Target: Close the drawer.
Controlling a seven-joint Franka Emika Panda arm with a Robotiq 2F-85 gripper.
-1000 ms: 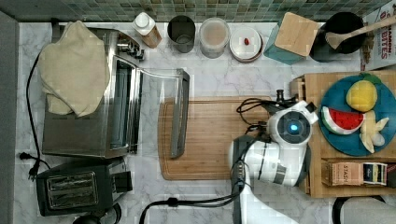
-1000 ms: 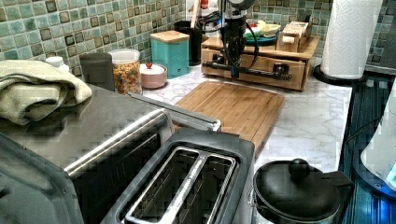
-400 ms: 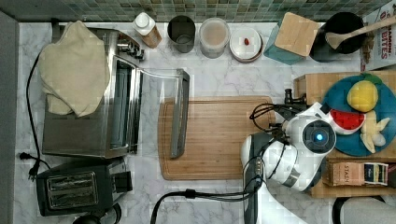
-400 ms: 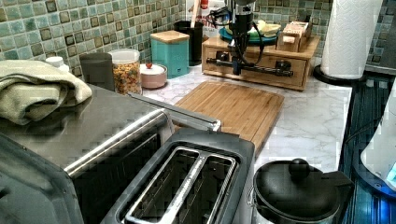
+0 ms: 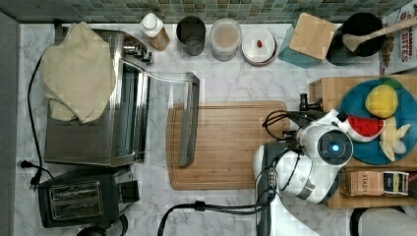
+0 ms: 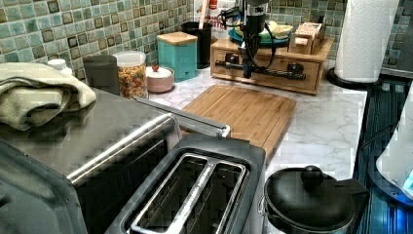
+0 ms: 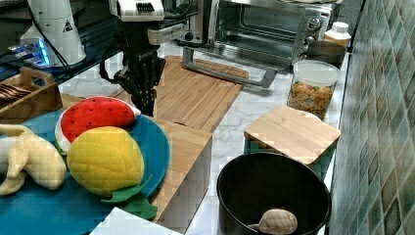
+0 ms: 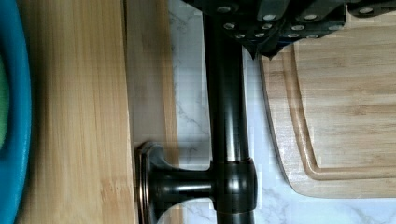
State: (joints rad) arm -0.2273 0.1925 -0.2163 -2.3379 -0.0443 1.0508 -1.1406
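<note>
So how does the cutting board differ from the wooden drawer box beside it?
The cutting board lies flat and bare on the counter; the drawer box stands taller and carries a blue plate. The cutting board has rounded corners and a rim groove; the drawer box has a dark bar handle across its front. Both are light wood.

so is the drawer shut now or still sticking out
Shut, or very nearly. In the left view the drawer front sits flush with the wooden box; in the wrist view only a thin strip shows past the box top. The tool is at its handle.
</note>
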